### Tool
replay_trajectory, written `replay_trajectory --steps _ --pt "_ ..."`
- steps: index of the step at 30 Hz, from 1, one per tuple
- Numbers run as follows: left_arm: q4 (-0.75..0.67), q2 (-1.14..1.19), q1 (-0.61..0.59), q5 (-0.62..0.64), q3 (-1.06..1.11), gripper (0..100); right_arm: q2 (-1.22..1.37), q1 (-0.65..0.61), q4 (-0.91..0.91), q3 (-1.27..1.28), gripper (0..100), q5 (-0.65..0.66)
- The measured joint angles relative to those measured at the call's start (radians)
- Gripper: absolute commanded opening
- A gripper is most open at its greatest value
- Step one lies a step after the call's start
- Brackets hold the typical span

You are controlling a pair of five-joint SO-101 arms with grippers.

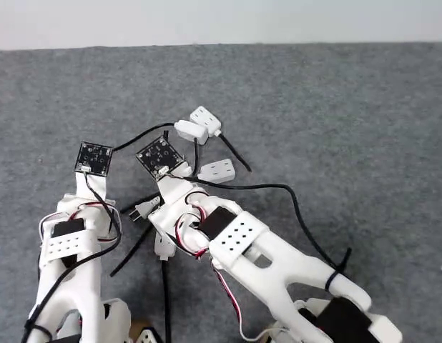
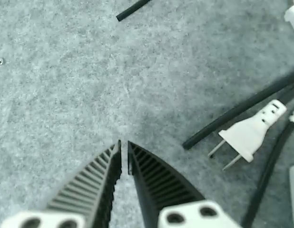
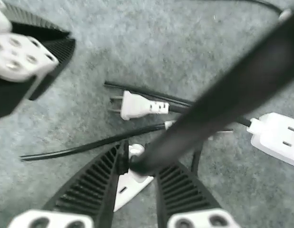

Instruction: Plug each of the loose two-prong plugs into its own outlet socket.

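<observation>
A loose white two-prong plug [image 2: 249,135] lies flat on the grey carpet between the two arms, also seen as the plug [image 3: 137,105] and the plug [image 1: 141,211]. My left gripper [image 2: 124,145] is shut on nothing, a short way from that plug. My right gripper [image 3: 137,164] is shut on another white plug [image 3: 130,185] where its thick black cord [image 3: 223,90] leaves it. White outlet sockets lie farther out: one socket [image 1: 216,170] alone, another socket [image 1: 204,118] touching a white corded piece [image 1: 190,131]. A socket [image 3: 280,137] lies beside the right gripper.
Black cords [image 1: 292,207] cross the carpet between the arms and loop over the right arm. One cord [image 2: 242,109] runs close past the loose plug. Bare carpet [image 1: 350,107] stretches to the far side and the right.
</observation>
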Motion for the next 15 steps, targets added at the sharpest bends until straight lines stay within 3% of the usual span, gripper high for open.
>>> replay_trajectory --steps 15 --pt "0.000 0.000 -0.009 0.000 0.000 2 0.057 0.028 -0.031 0.006 0.9 0.035"
